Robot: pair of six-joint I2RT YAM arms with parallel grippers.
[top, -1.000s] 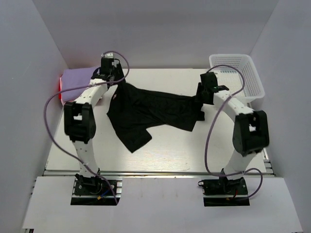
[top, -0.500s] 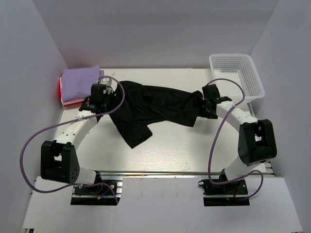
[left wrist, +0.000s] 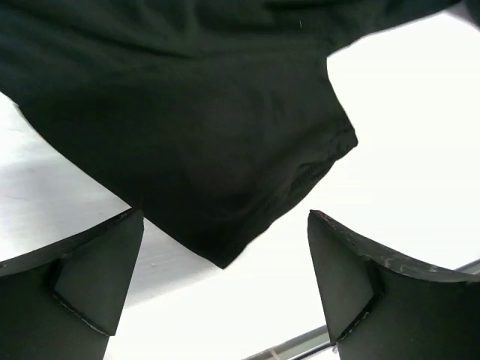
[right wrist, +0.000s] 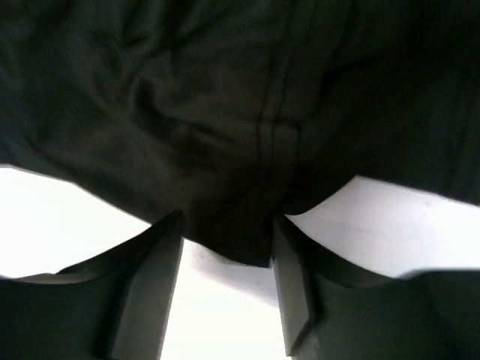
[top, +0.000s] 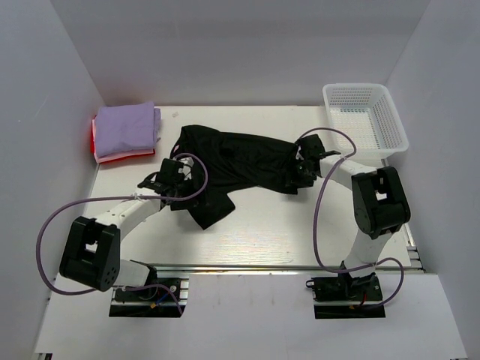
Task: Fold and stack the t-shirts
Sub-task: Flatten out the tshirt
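While the plain black cloth t-shirt (top: 247, 157) lies crumpled and unfolded across the middle of the white table (top: 300, 232), both arms are low at its edges. The left gripper (left wrist: 225, 217) has its jaws wide apart and grips nothing. The pointed corner of a black sleeve lies on the table just ahead of the jaws and reaches into the gap between them. The cloth touches neither finger (left wrist: 97, 270).

The right gripper (right wrist: 227, 220) is at the opposite end of the same shirt. Its jaws stand narrower, and a hanging fold of black cloth fills the gap at the tips, with bare table showing below the fold. Whether the jaws pinch that fold cannot be told.

The folded lavender-purple t-shirt (top: 127, 129) rests on top of the red-pink t-shirt (top: 96, 142), well beyond the left jaws. The white plastic mesh basket (top: 394, 120) stands beyond the right jaws.
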